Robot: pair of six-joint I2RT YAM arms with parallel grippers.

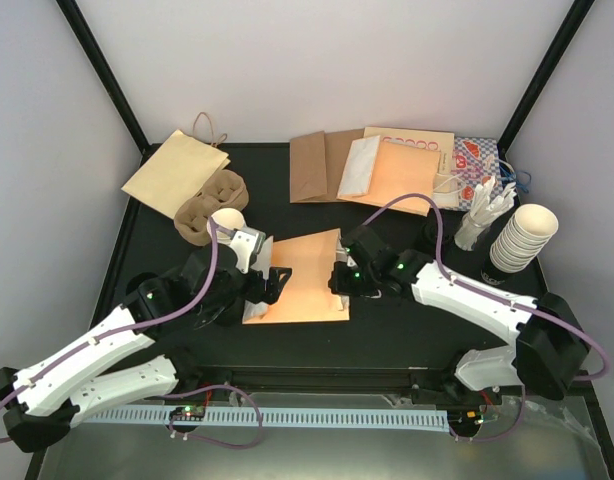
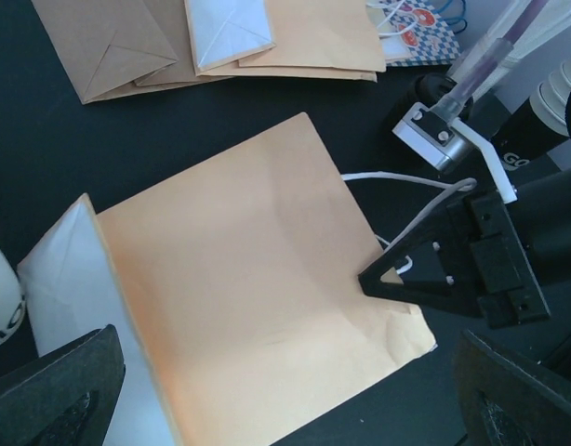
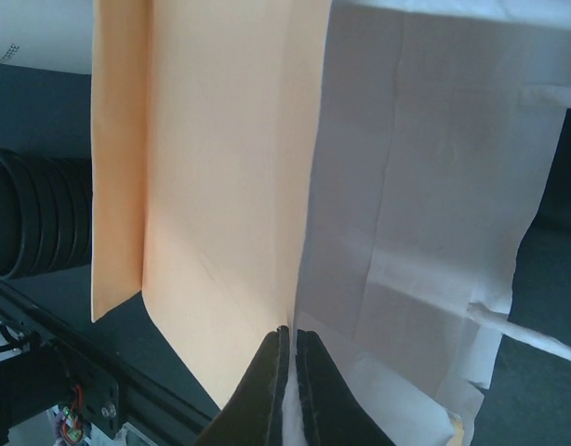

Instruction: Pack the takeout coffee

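The bag is orange outside, white inside; the table black.

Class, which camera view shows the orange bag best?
Left wrist: the bag lies almost whole, face and handles clear. Top shows it small, between the arms. Right wrist shows its orange face and white inside, close up.

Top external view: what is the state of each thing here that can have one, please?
orange bag, lying on its side, mouth pulled open.
right gripper, jaws shut on the bag's mouth edge.
left gripper, jaws wide open over the bag, empty.
cup beside the carrier, upright, no lid visible.
cup stack, nested, lidless.
spare bags, folded flat.
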